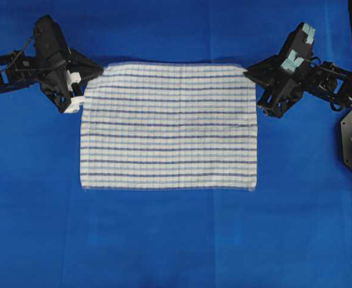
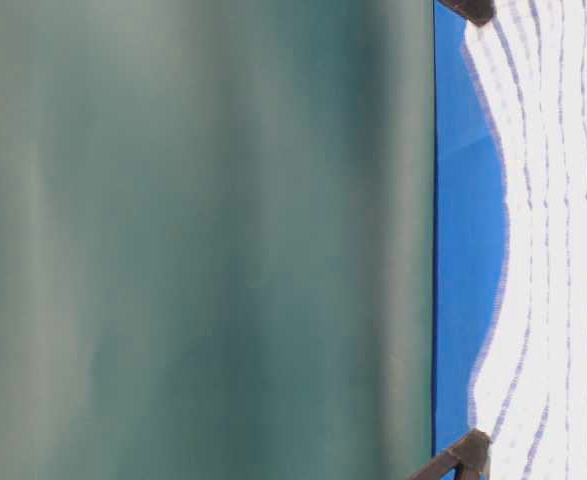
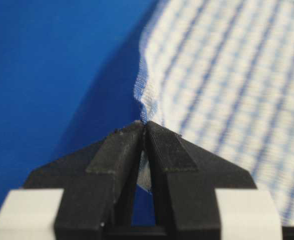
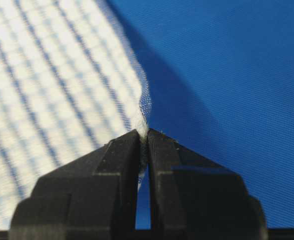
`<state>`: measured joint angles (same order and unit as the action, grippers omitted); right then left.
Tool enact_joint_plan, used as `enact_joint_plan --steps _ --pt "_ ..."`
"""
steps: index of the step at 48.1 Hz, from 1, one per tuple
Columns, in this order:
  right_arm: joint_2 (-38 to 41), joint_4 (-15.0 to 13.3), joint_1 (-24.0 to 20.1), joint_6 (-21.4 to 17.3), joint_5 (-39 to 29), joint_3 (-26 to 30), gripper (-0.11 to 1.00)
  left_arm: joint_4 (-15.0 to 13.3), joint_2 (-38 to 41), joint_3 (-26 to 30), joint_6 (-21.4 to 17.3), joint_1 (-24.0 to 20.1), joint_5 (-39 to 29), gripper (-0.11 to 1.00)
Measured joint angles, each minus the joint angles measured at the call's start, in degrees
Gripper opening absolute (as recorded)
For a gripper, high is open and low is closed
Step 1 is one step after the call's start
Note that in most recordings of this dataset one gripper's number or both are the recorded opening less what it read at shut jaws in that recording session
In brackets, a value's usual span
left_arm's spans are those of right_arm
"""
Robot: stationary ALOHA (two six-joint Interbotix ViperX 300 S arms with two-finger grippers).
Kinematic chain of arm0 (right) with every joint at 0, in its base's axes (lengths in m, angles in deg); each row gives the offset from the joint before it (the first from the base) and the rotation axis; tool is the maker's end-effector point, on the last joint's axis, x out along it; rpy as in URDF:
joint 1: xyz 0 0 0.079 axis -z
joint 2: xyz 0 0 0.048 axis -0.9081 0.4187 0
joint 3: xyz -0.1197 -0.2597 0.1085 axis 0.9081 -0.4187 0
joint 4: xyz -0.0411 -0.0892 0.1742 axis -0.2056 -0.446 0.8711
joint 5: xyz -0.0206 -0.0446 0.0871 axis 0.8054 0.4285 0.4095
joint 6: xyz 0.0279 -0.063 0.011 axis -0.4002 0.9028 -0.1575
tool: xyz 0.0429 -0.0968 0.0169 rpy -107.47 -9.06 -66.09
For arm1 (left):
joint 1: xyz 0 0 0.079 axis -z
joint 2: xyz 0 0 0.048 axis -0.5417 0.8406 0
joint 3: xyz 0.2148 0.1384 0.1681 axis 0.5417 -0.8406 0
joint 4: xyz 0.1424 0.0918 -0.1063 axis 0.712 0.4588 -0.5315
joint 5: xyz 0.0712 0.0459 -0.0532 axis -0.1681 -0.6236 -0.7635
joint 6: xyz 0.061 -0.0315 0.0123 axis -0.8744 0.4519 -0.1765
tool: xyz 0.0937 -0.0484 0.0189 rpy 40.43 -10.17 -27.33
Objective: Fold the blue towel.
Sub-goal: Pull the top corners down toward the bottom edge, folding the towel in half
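woven cloth, white with thin dark and pale blue stripes: the blue towel (image 1: pixel 168 126) lies spread on the blue table covering (image 1: pixel 176 240), its long axis running from side to side between my two arms in the overhead view. my left gripper (image 3: pixel 145 125) is pinched tight on the far left corner; the left wrist view shows hem fabric caught between the closed tips, with the rest of the towel fanning away up and to the right. my right gripper (image 4: pixel 142 134) is clamped the same way on the far right corner, the cloth running off up and to the left in its wrist view.

so i hold both ends of one long edge, the far one at the top of the overhead view. the near long edge lies free at the bottom, well apart from both grippers. in the table-level view the held edge looks wavy and a little raised between the two grippers, though that picture is blurred.

as i judge it, the fold turns on this: the towel's body lies straight toward the near edge from both grips, each arm equally close to its own corner, so the two corners should travel together across the short axis to meet the free edge, kept level so the stripes stay parallel.
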<state>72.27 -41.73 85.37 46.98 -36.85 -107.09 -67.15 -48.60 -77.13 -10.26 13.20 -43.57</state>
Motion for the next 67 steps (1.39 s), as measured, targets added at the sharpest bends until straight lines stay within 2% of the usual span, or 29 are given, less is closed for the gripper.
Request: enact_joint_plan --steps 10,24,33,41,49,62,67 --pt "-5.4 2.5 -6.3 -1.2 -4.7 -0.4 0.07 0.0 -5.4 -1.8 1.8 6.8 -1.7 0.05" --pt "-13.7 9.9 -18.3 -1.9 -9.3 -2.8 0.07 0.1 -14.3 -4.0 6.3 18.5 -5.2 0.05" --pt "-15.0 13.6 -24.7 -2.0 -9.8 -3.5 0.07 0.1 -16.2 -4.6 9.1 25.1 -5.7 0.05" --pt "-14.9 16.4 -29.7 -2.0 -10.2 -3.5 0.07 0.1 -15.7 -4.5 10.4 28.5 -7.4 0.05" --pt "-13.9 18.0 -33.0 -1.9 -10.2 -3.4 0.07 0.1 -15.2 -4.3 10.4 29.4 -8.2 0.05" --pt "-11.2 18.1 -33.6 -1.7 -10.2 -2.0 0.07 0.0 -14.8 -4.2 10.4 29.4 -9.5 0.05" --pt "-10.8 18.0 -33.6 -1.7 -10.4 -1.8 0.09 0.0 -14.2 -4.2 10.4 29.5 -10.5 0.1"
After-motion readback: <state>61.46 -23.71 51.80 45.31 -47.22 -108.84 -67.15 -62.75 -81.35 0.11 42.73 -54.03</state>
